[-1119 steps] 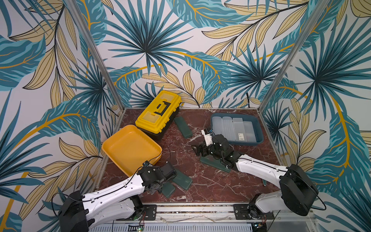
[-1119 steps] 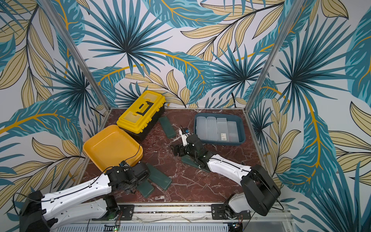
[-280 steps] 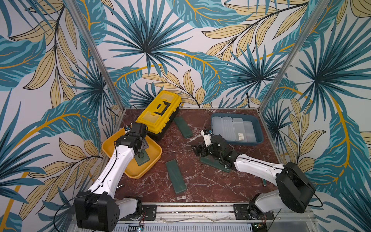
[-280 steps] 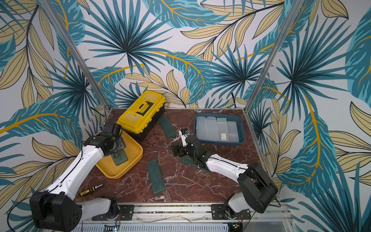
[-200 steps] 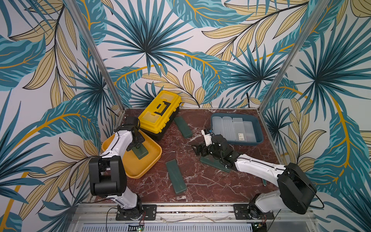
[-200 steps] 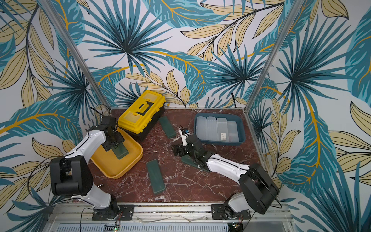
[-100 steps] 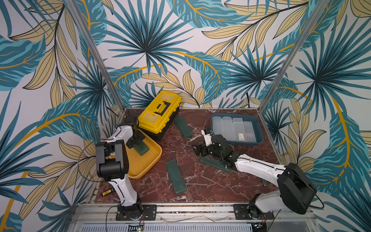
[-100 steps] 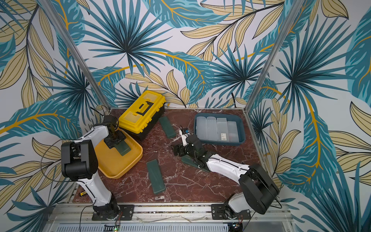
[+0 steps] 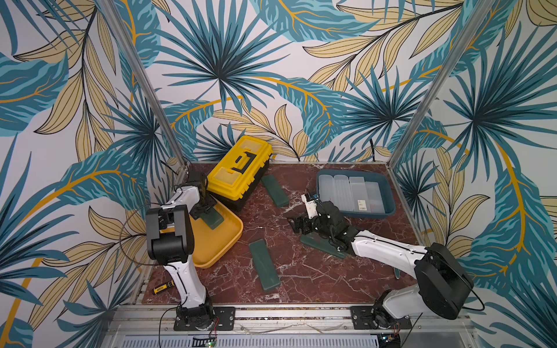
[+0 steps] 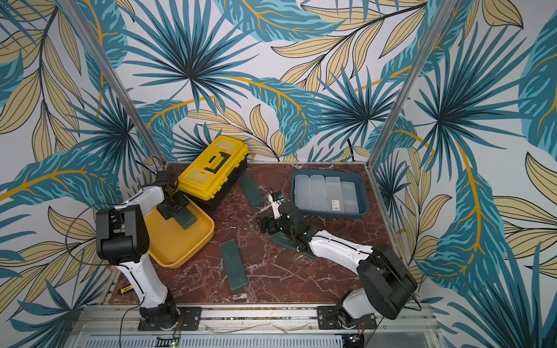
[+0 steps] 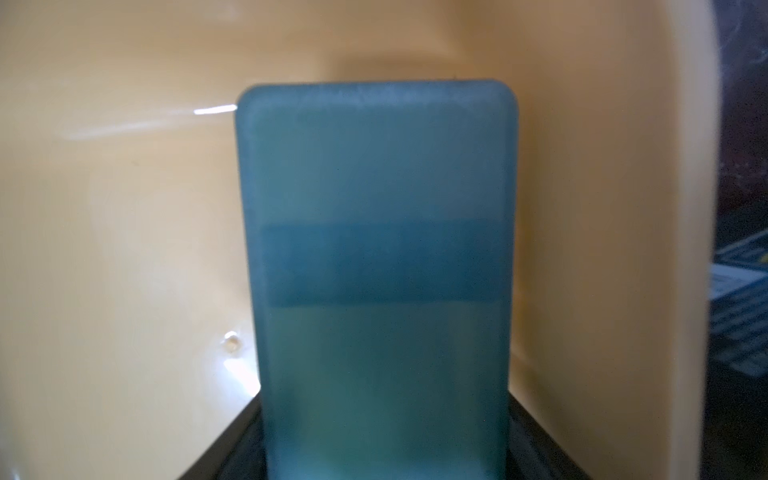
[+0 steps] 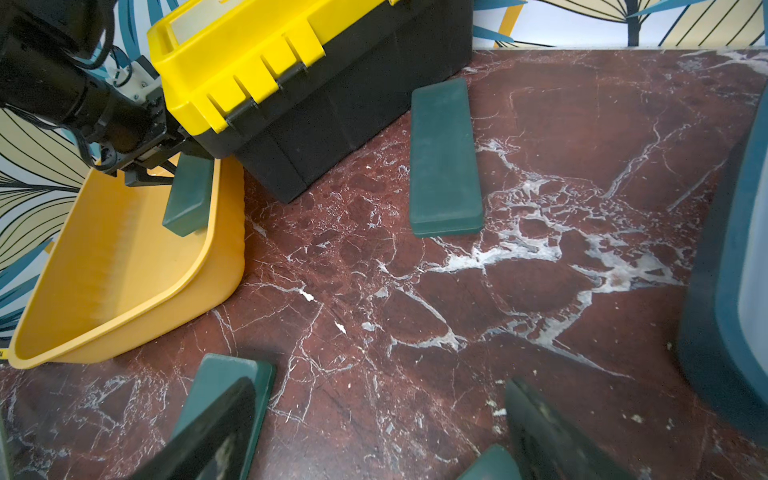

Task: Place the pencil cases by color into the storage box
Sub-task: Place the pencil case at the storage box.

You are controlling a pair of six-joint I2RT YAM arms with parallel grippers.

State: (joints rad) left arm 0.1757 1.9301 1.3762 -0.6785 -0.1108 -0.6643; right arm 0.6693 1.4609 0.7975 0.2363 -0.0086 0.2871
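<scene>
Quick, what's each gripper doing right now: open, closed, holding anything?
Left gripper: shut on a green pencil case over the yellow tray.
Right gripper: open, empty, above another green case on the table.

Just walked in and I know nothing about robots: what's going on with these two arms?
They're sorting pencil cases by colour. The left claw is shut on a dark green case, tilted down into the yellow tray. The right claw hangs open, low over one end of a second green case on the marble table. Two more green cases lie loose there; frosted white cases sit in the blue bin.
</scene>
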